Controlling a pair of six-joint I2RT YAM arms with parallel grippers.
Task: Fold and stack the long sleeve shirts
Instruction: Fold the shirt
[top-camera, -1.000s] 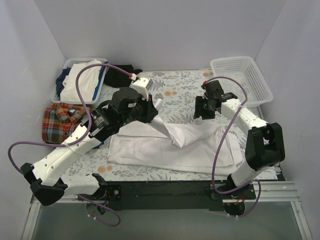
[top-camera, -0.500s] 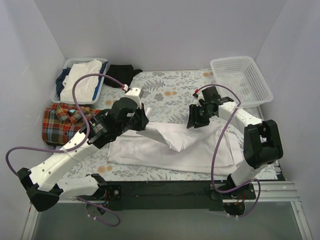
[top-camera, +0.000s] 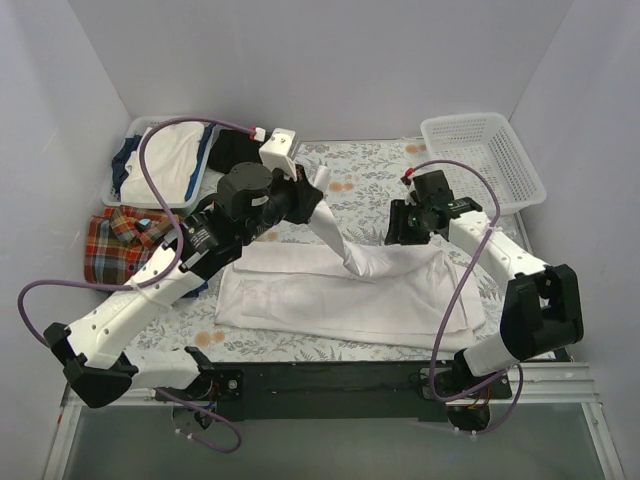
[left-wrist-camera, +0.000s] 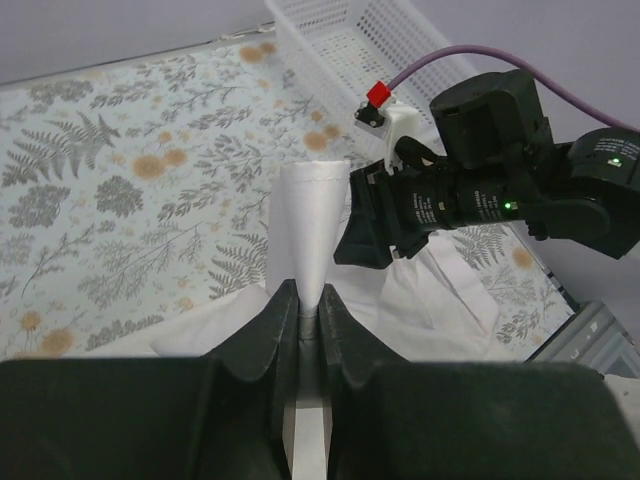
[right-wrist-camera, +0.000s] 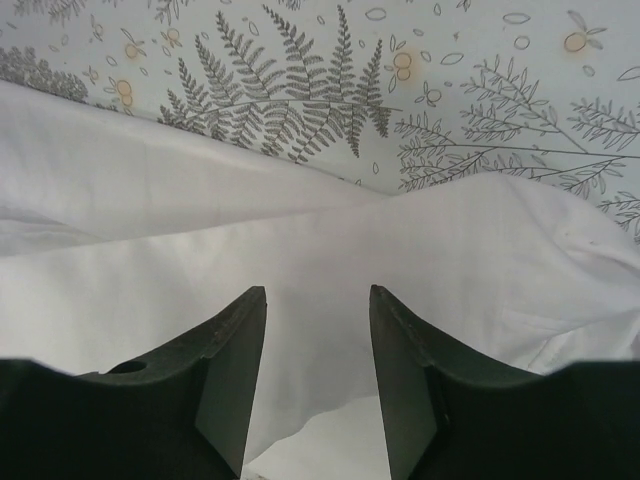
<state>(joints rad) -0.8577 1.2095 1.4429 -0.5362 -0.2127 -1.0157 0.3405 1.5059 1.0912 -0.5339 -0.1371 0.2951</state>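
The white shirt (top-camera: 340, 300) lies spread across the front middle of the table. My left gripper (top-camera: 312, 196) is shut on one of its sleeves (top-camera: 340, 240) and holds the sleeve lifted and stretched above the shirt. In the left wrist view the sleeve (left-wrist-camera: 311, 215) rises from between the closed fingers of the gripper (left-wrist-camera: 308, 300). My right gripper (top-camera: 400, 228) is open and empty, low over the shirt's back right edge; in its wrist view the gripper (right-wrist-camera: 318, 300) has white fabric (right-wrist-camera: 300, 235) beneath it. The plaid shirt (top-camera: 122, 240) lies crumpled at the left edge.
A white basket (top-camera: 128, 140) at the back left holds folded white and blue clothes. A small black garment (top-camera: 236, 150) lies beside it. A white basket (top-camera: 485, 158) with nothing in it stands at the back right. A floral cloth (top-camera: 360, 180) covers the table.
My left gripper dipped toward the shirt, then rose up and back with the sleeve, pulling it taut. My right gripper shifted forward and left, then slightly back.
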